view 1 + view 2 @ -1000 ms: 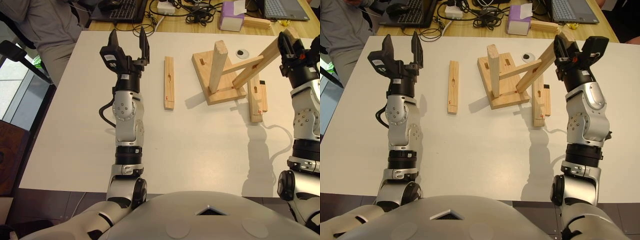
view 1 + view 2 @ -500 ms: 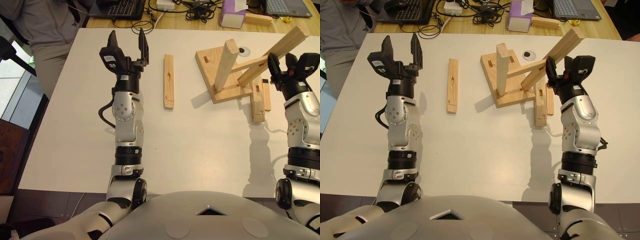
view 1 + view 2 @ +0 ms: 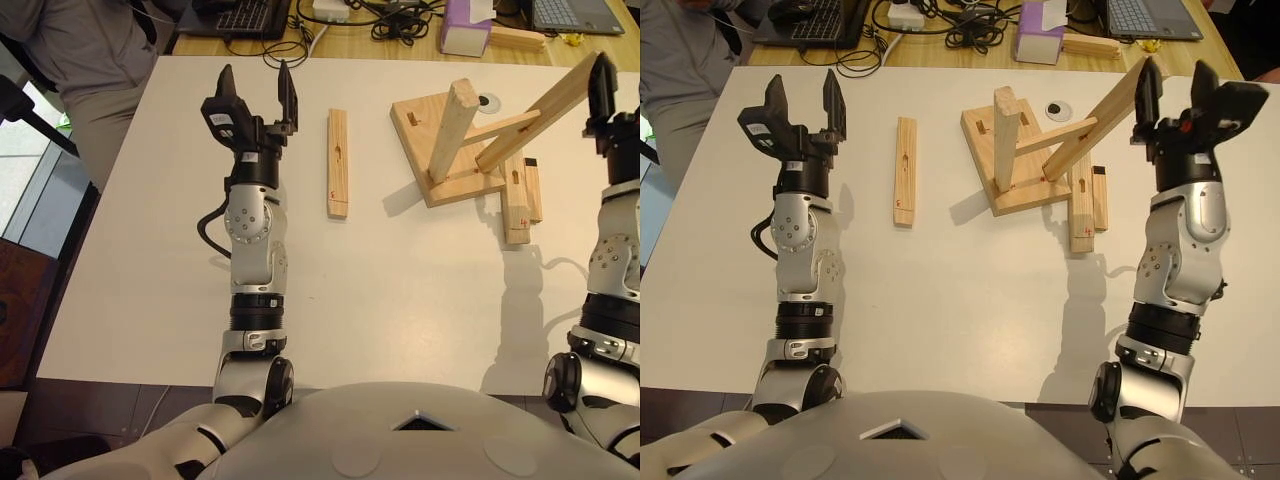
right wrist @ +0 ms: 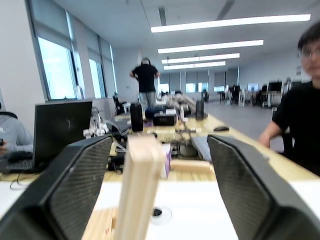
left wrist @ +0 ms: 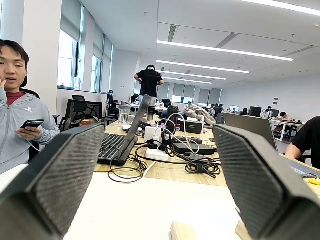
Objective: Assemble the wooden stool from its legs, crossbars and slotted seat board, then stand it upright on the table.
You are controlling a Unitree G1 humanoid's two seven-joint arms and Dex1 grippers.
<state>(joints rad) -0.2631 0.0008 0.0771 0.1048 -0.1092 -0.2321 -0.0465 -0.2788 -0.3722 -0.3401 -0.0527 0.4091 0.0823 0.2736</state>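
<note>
The slotted seat board (image 3: 1012, 168) lies tilted on the white table (image 3: 960, 300), with one leg (image 3: 1005, 135) standing up from it. A second leg (image 3: 1090, 120) leans at a slant, joined to the first by a crossbar (image 3: 1055, 133). My right gripper (image 3: 1173, 75) is open beside the top end of that slanted leg (image 4: 137, 190), which stands closer to one finger (image 4: 75, 195). A loose leg (image 3: 905, 172) lies flat left of the board. Two more wooden pieces (image 3: 1080, 205) lie right of it. My left gripper (image 3: 803, 85) is open over the table's far left, holding nothing.
A small black-and-white disc (image 3: 1057, 108) lies behind the seat board. Beyond the table's far edge is a desk with a purple box (image 3: 1040, 45), laptops and cables. A person (image 3: 90, 40) sits at the far left corner. The near half of the table is bare.
My right gripper dropped down beside the slanted leg, then rose to its top end with fingers wide apart. The stool assembly shifted slightly. The left arm has stayed put.
</note>
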